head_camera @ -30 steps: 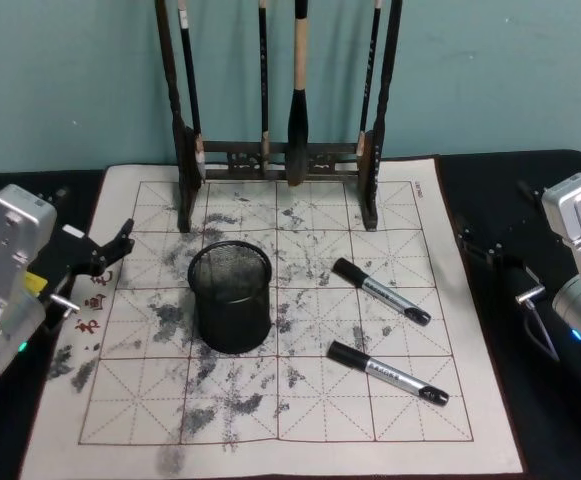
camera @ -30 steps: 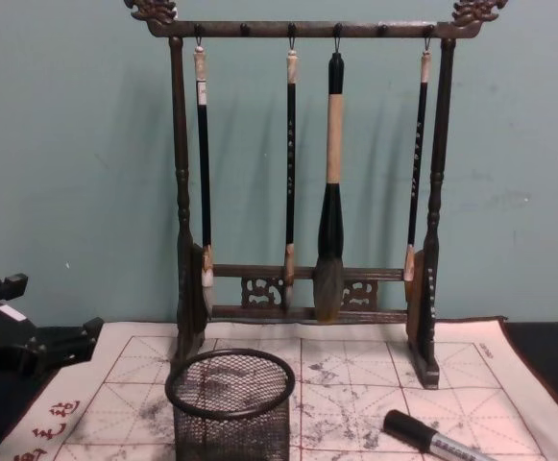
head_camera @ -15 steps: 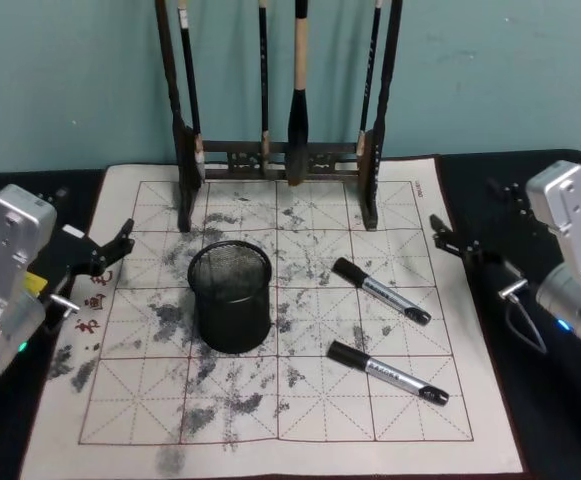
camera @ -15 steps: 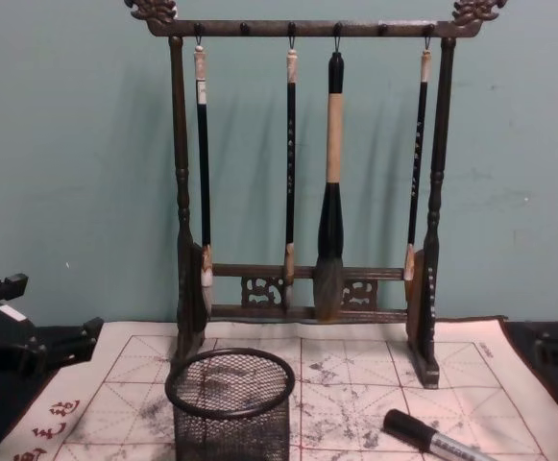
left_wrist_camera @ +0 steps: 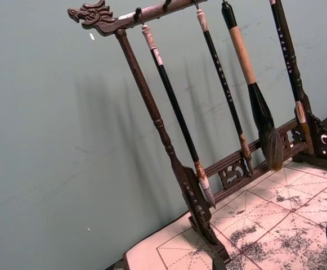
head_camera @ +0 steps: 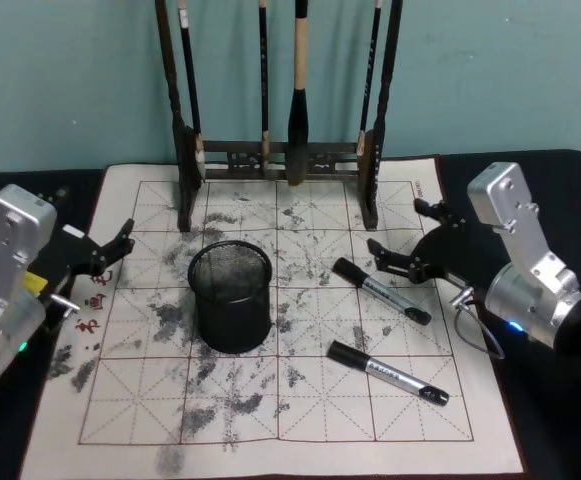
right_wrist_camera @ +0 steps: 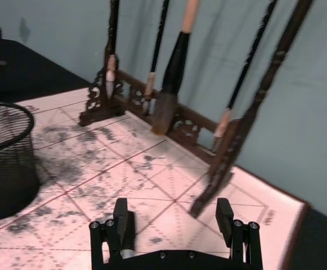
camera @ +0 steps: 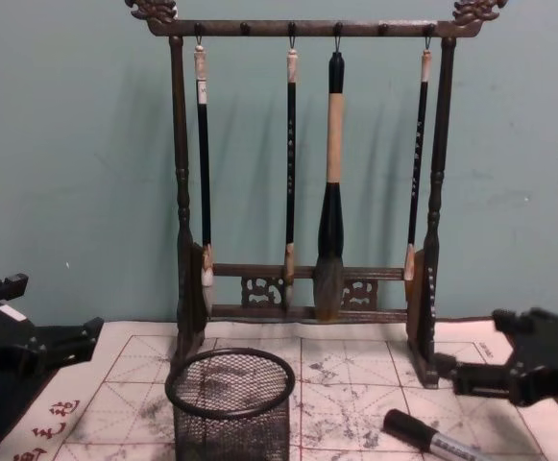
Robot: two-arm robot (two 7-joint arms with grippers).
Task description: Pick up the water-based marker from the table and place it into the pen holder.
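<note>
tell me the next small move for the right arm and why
Probably lower the right end effector onto the rear marker and straddle it. Its jaws stand open, hovering just behind the marker's cap end, not yet around it. The left end effector sits parked at the left edge of the mat.

Silver-grey arm casings (head_camera: 10, 240) carry black pincers (head_camera: 392, 224).

Spread right pincer (camera: 470, 341) near marker (camera: 423, 434)
</note>
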